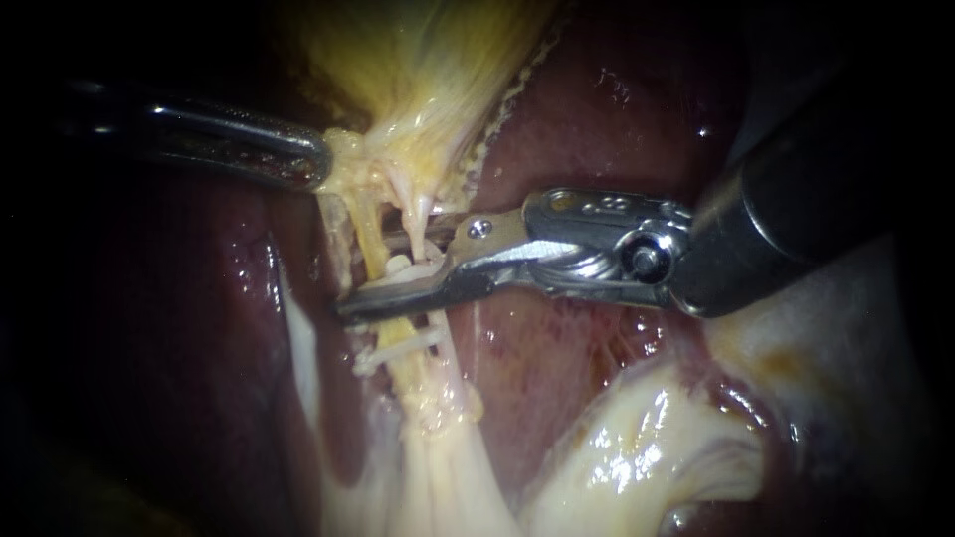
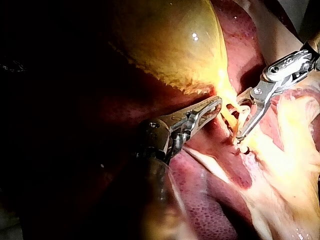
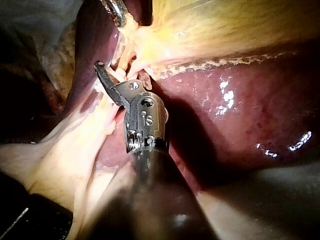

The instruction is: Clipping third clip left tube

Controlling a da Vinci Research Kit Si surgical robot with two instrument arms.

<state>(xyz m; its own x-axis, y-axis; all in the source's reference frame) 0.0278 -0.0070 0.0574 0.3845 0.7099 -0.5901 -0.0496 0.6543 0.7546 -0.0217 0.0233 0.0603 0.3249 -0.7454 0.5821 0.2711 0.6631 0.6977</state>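
Left instrument (image 1: 316,159): comes in from the left of the endoscope view, its tip at the yellow tissue where the gallbladder (image 1: 438,60) narrows.
Hand of the left instrument: clenched; both jaws lie against that gallbladder tissue from two sides. The left wrist view (image 2: 217,103) shows the same hold.
Right instrument (image 1: 366,275): its shaft comes in from the upper right and its tip reaches across to the tubes below the gallbladder.
Hand of the right instrument: released; a plain gap shows between the two jaws, with one jaw on each side of the left tube (image 1: 370,231).
Left tube: a thin yellow strand running down from the gallbladder's narrow end. It passes through the gap of the right instrument's jaws and goes on below them.
Upper clip (image 1: 400,267): white, on the tube inside the gap between the jaws. Whether the jaws press on it I cannot tell.
Lower clip (image 1: 398,348): white, lying across the tube just below the lower jaw and clear of it.
Liver (image 1: 577,109): dark red and wet, behind and on both sides of the tubes.
Right wrist view: the right instrument (image 3: 117,75) has one hooked jaw beyond the pale strands. The left instrument (image 3: 116,14) is just ahead of it, at the yellow tissue.
Left wrist view: the right instrument (image 2: 239,122) stands just ahead of the left one, near but apart.
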